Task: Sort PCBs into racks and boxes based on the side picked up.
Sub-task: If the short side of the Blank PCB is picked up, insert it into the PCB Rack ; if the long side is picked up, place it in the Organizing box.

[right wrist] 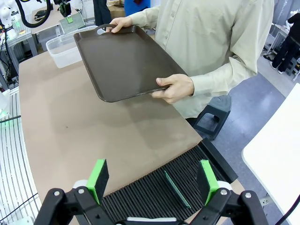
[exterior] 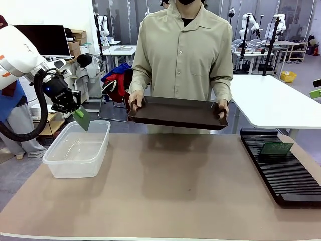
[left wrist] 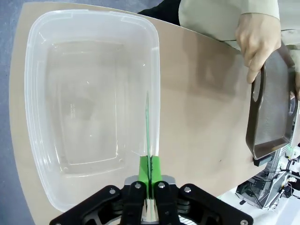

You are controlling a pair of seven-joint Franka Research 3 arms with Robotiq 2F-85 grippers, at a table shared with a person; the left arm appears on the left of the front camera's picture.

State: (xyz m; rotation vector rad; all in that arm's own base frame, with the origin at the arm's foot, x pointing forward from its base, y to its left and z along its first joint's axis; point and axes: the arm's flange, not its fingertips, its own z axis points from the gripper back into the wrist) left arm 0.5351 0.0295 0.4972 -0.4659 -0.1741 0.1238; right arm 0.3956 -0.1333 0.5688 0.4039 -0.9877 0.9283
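PCB (exterior: 276, 148) already slotted in rack (exterior: 286, 175) beneath released right fingers (right wrist: 152, 180); second PCB (exterior: 83, 118) clenched by left fingers (left wrist: 150, 165) above box (exterior: 78, 149), awaiting drop.

Lighting was bright, even and overhead. The tray (exterior: 178, 113) cast 1 soft shadow on the table (exterior: 165, 201). Both wrist views showed wide-angle edge distortion.

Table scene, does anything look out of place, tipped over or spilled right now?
Nothing stands out. One PCB stands slotted in the rack, the left gripper holds the other PCB over the empty box, and the person holds the tray level.
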